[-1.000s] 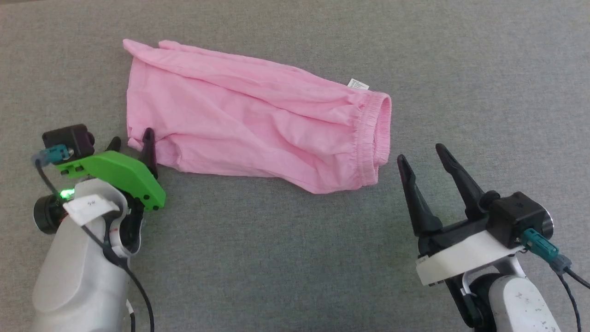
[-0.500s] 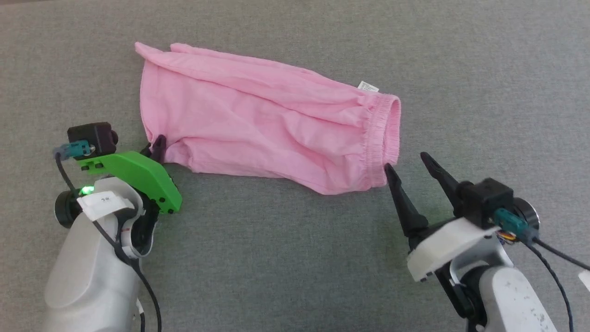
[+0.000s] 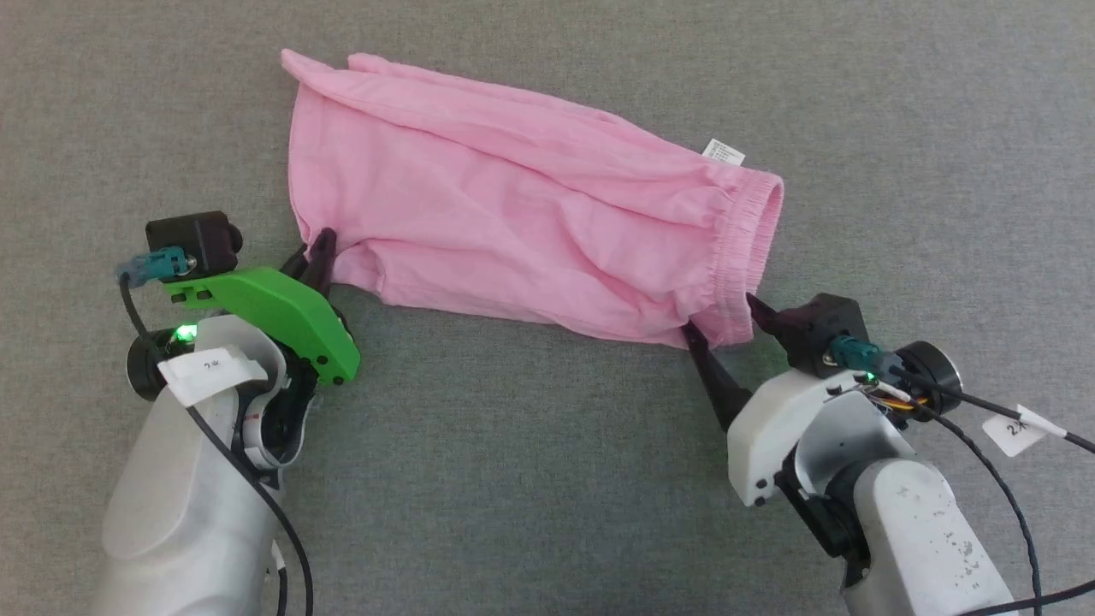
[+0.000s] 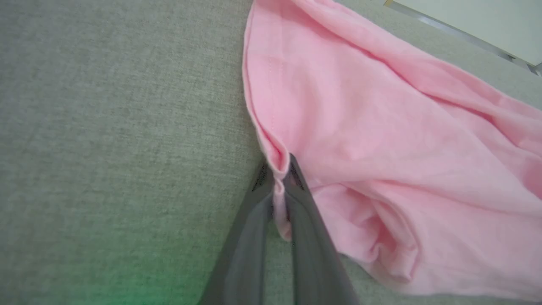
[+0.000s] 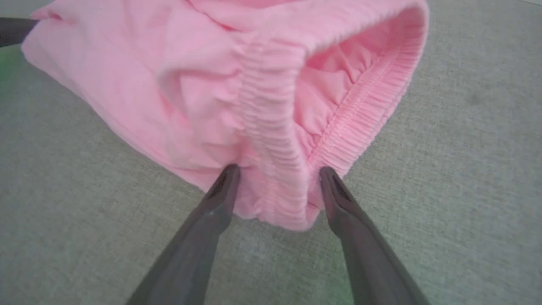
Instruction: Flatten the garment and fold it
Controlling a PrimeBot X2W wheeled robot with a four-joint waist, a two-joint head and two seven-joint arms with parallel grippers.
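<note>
Pink garment (image 3: 530, 205), left fingers (image 4: 250, 237) clamping hem (image 4: 254, 114), right fingers (image 5: 203, 228) spread astride waistband (image 5: 271, 140), head view shows label (image 3: 723, 152)

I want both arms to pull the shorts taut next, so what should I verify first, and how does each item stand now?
1. Left gripper shut on the pink shorts at the hem corner: ok.
2. Right gripper shut on the waistband: not ok; jaws open.
3. Waistband's near corner lies between the right jaws: ok.
4. Left grip holds every fabric layer: cannot tell.
5. Shorts lie flat: not ok; wrinkled and folded over along the far edge.
</note>
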